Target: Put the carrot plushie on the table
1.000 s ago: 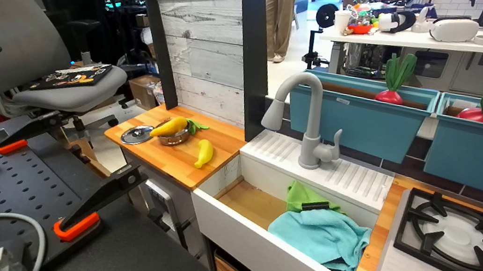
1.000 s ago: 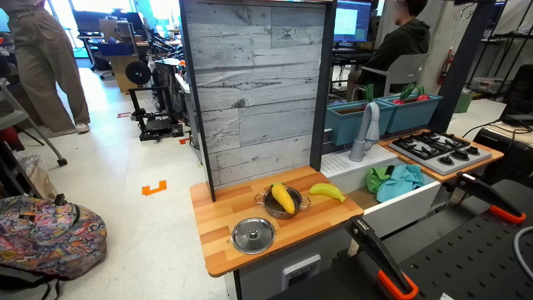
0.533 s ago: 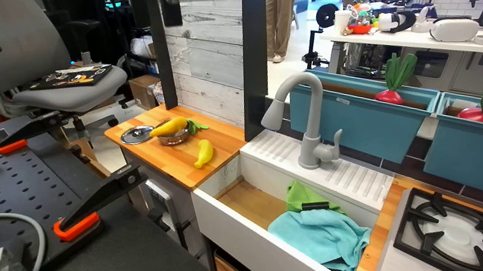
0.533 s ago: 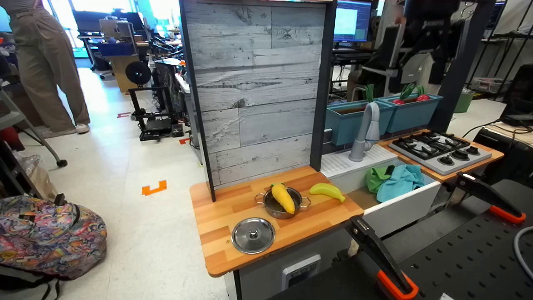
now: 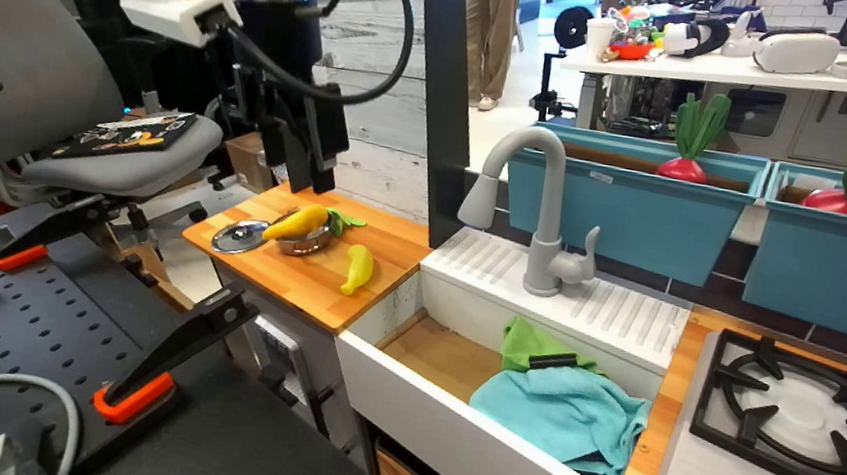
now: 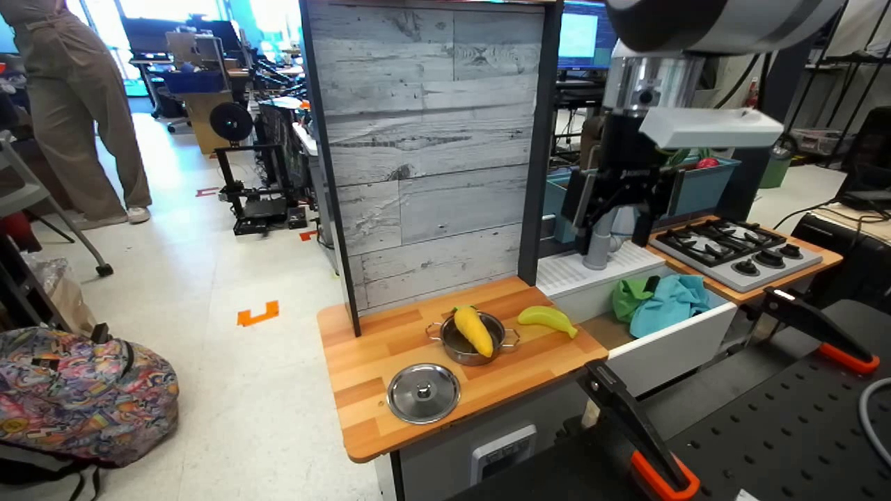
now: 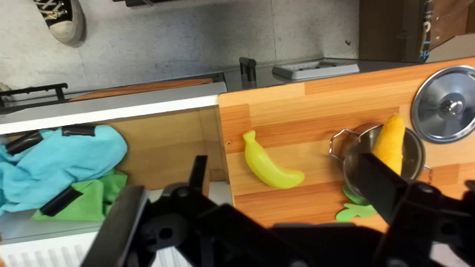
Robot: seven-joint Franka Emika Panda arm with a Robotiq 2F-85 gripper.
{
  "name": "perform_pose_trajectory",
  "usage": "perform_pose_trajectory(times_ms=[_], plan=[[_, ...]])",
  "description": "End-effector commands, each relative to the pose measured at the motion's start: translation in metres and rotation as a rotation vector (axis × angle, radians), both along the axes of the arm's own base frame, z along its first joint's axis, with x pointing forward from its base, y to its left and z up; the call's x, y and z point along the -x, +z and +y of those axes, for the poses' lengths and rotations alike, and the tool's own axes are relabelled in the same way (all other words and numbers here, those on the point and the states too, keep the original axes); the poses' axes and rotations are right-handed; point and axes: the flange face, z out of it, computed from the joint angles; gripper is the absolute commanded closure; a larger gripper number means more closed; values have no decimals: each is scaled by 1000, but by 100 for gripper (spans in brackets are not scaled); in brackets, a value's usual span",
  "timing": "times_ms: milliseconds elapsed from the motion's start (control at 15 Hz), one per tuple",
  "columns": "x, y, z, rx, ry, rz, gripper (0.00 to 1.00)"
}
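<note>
The tapering yellow-orange carrot plushie lies in the round shiny metal pot on the light brown butcher-block table. Its long axis runs crosswise between the 2 wire handles, tip over the rim toward the table's front edge, flat green leaves at the opposite end, apparently hanging outside. The round silver lid lies just beside the pot, the curved yellow banana toy between pot and white sink. The black 2-fingered gripper hangs above, fingers spread wide; in the wrist view 1 finger hides part of the plushie.
</note>
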Motion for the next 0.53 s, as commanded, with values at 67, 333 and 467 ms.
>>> perform_pose_trajectory(times_ms=[67, 333, 467], plan=[[-22, -45, 38, -23, 69, 19, 0], [-21, -51, 46, -19, 80, 43, 0], [-19, -53, 46, -18, 79, 48, 0]])
